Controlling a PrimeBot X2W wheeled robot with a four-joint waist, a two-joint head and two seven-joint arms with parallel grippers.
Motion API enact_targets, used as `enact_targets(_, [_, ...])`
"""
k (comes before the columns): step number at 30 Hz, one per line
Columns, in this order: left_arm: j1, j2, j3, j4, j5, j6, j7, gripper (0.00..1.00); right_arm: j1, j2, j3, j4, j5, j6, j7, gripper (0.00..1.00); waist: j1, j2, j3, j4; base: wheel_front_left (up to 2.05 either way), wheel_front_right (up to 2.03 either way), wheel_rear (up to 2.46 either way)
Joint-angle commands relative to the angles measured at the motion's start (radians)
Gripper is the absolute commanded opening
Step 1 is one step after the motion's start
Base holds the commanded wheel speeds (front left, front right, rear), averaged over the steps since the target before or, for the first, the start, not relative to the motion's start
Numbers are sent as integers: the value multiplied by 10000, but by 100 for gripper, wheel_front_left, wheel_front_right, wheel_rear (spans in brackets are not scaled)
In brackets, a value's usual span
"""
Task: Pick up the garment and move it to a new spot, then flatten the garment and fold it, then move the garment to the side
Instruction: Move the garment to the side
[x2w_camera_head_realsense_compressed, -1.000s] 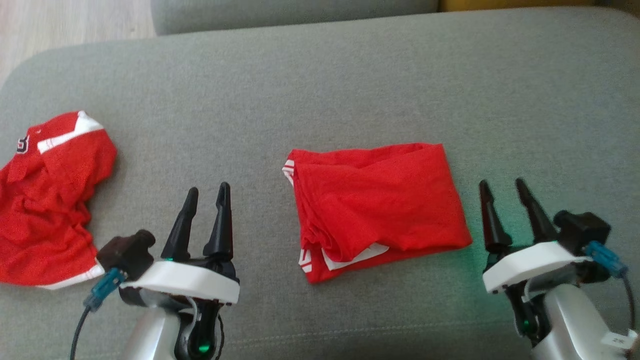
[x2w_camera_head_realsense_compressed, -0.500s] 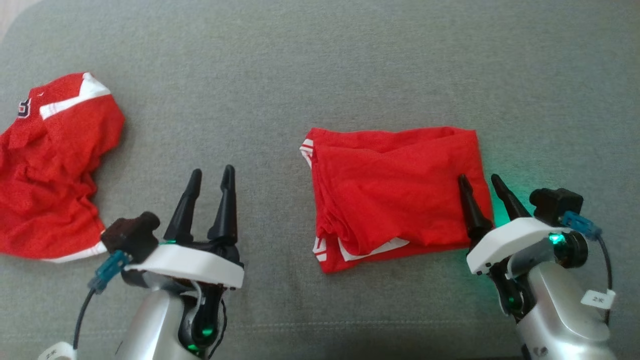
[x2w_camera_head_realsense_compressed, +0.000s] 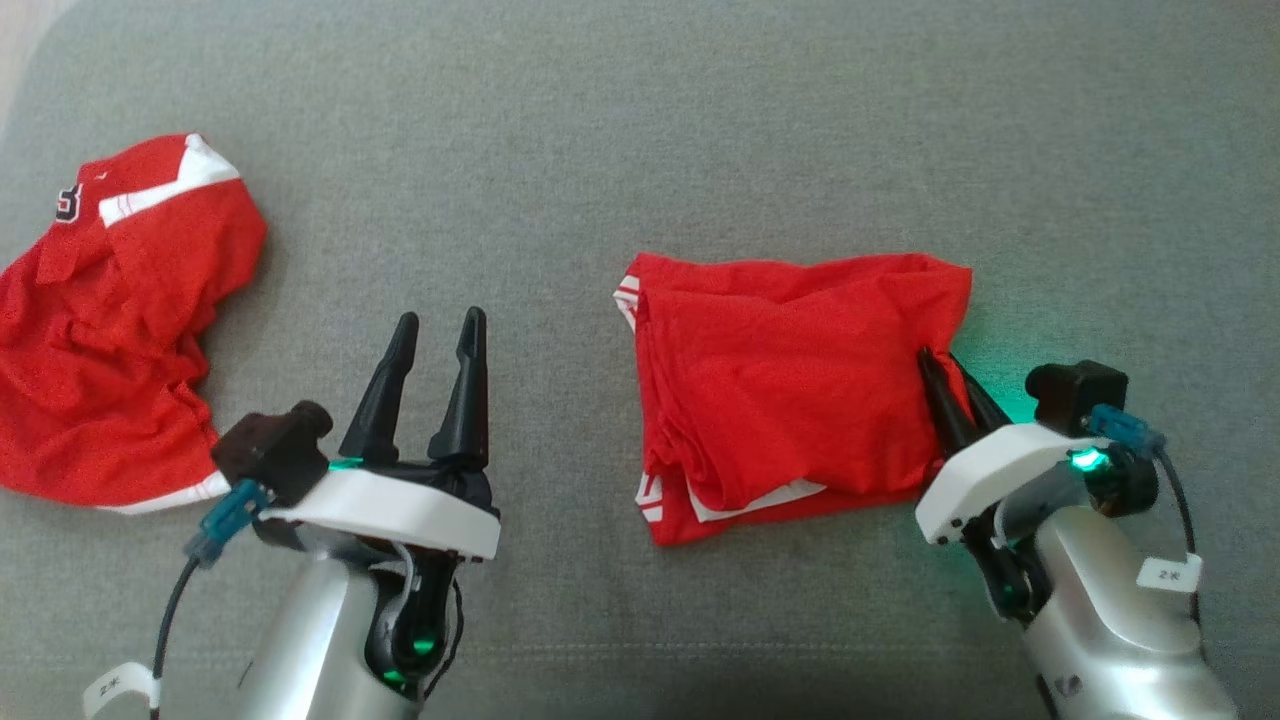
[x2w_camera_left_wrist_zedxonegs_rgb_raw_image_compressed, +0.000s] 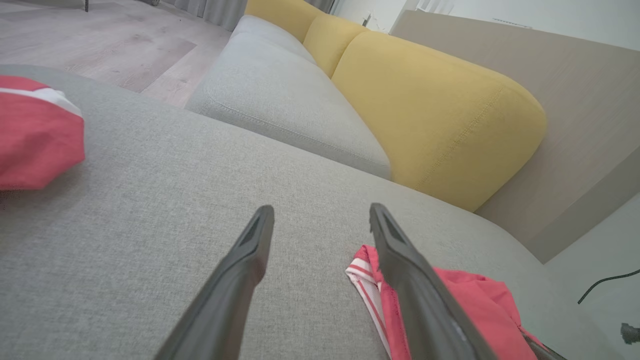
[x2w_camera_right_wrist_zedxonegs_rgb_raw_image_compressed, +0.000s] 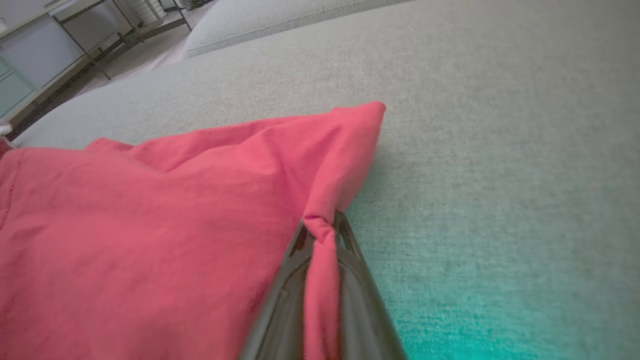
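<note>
A folded red garment (x2w_camera_head_realsense_compressed: 790, 390) lies on a grey sofa cushion (x2w_camera_head_realsense_compressed: 600, 150). The right gripper (x2w_camera_head_realsense_compressed: 938, 362) has its jaws pinched shut on the garment's right edge. The left gripper (x2w_camera_head_realsense_compressed: 440, 328) hovers to the garment's left, jaws wide apart and empty. A crumpled red shirt (x2w_camera_head_realsense_compressed: 110, 330) lies at the far left.

The right gripper (x2w_camera_head_realsense_compressed: 940, 356) has come to the garment (x2w_camera_head_realsense_compressed: 790, 400), and its jaws have pinched the right edge.
</note>
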Motion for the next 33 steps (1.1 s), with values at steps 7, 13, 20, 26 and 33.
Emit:
enact_targets(7, [-165, 52, 380, -358, 99, 152, -61, 100, -648, -1006, 911, -616, -1416, 67, -989, 0, 0, 0, -289, -255, 0, 0, 0])
enact_targets(13, [-362, 52, 343, -485, 385, 146, -61, 100, -1393, -1945, 1521, -1303, -1935, 67, -869, 0, 0, 0, -118, -551, 0, 0, 0])
enact_targets(20, [-1323, 52, 291, -537, 856, 114, -61, 100, -2776, -3210, 2048, -1566, -1243, 67, -38, 0, 0, 0, 691, -912, 0, 0, 0])
enact_targets(26, [-2237, 52, 289, -635, 1040, 57, -61, 100, -4004, -4134, 1882, -1025, -302, 67, 431, 0, 0, 0, 1537, -1197, 0, 0, 0])
enact_targets(33, [-2844, 52, 345, -614, 1232, -39, -61, 100, -5264, -4721, 862, 399, 93, 67, 483, 0, 0, 0, 2200, -1441, 0, 0, 0])
